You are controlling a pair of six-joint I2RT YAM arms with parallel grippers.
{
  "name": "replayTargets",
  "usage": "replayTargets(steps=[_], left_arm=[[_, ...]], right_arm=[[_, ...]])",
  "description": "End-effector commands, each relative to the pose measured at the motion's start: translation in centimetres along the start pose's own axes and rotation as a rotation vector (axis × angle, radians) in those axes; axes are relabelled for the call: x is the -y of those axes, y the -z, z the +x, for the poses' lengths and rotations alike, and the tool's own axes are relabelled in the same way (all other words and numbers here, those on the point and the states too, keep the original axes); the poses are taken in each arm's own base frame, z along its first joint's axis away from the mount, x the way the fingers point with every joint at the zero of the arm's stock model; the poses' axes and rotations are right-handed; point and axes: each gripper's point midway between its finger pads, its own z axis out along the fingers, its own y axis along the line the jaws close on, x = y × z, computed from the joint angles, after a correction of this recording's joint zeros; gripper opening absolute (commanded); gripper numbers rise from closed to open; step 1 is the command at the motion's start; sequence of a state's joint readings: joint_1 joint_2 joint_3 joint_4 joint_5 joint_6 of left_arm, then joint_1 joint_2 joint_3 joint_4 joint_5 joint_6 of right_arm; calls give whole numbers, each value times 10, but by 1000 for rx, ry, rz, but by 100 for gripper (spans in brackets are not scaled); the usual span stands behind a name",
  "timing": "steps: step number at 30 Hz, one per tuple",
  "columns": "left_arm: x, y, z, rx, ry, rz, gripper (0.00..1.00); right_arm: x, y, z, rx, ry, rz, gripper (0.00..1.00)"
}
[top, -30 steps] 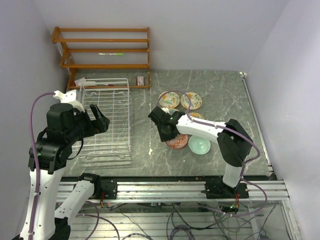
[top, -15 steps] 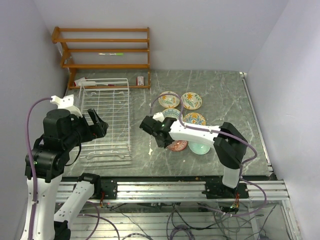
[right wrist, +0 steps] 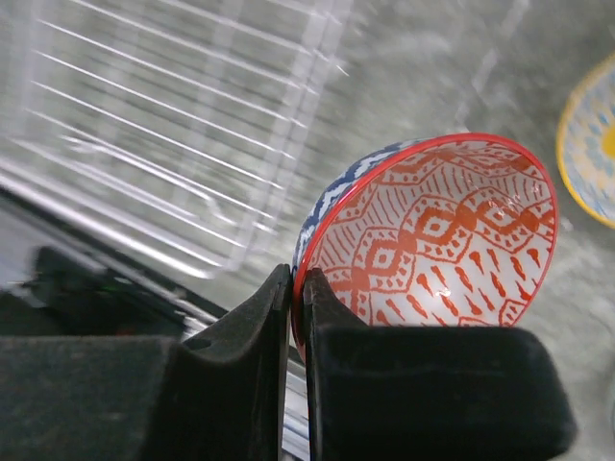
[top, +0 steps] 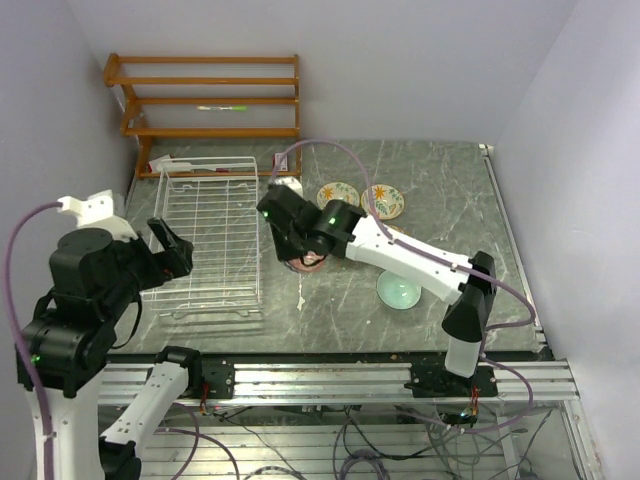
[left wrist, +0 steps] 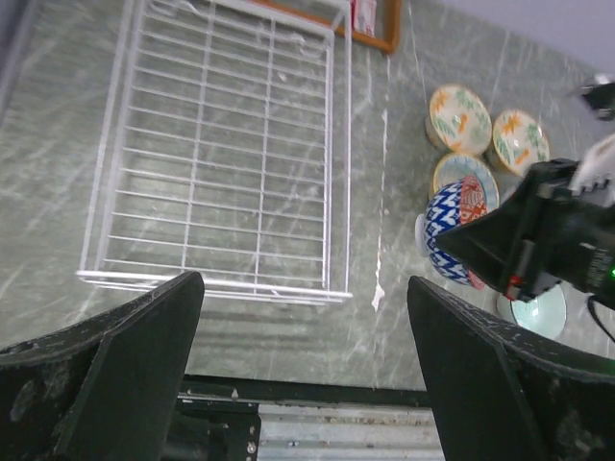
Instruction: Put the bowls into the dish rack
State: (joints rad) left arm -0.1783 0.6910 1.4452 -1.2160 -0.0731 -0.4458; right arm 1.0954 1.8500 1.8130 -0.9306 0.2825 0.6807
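Near dish rack [top: 205,235], right fingers [right wrist: 240,379] pinching bowl [right wrist: 432,240]

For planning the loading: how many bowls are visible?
5: the red-lined bowl in the right pincer; three patterned bowls behind it; the mint green bowl nearer. The right arm may hide more.

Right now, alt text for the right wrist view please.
The right hand pinches the rim of a round ceramic bowl, red-patterned inside and blue-patterned outside, tilted toward the camera. The white wire dish rack is blurred at upper left on the grey marble table; a yellow-rimmed ceramic bowl shows at right.
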Motion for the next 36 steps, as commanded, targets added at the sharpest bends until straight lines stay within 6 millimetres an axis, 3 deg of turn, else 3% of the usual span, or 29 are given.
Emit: replayTargets(steps=[1, 4, 7, 14, 19, 23, 26, 36], left_arm=[[-22, 28, -28, 114, 29, -137, 99], [-30, 48, -44, 194, 62, -181, 99], [-35, 64, -53, 255, 88, -197, 99], [-40, 87, -59, 341, 130, -183, 99], [-36, 94, -58, 368, 152, -136, 99], [-38, 102, -58, 393, 169, -128, 99], [-40, 105, -57, 405, 170, -129, 99], [-40, 105, -57, 391, 151, -128, 99]], right_arm=[[-59, 44, -73, 181, -34, -294, 0], [-93, 55, -107, 254, -52, -475, 0], [-114, 54, -137, 296, -102, -636, 0], [-155, 20, -162, 279, -195, -954, 0], [-176, 2, -168, 271, -254, -1128, 0], [-186, -25, -167, 231, -309, -1193, 0], [-193, -48, -161, 187, -355, -1230, 0], [-202, -83, -139, 88, -443, -1292, 0]])
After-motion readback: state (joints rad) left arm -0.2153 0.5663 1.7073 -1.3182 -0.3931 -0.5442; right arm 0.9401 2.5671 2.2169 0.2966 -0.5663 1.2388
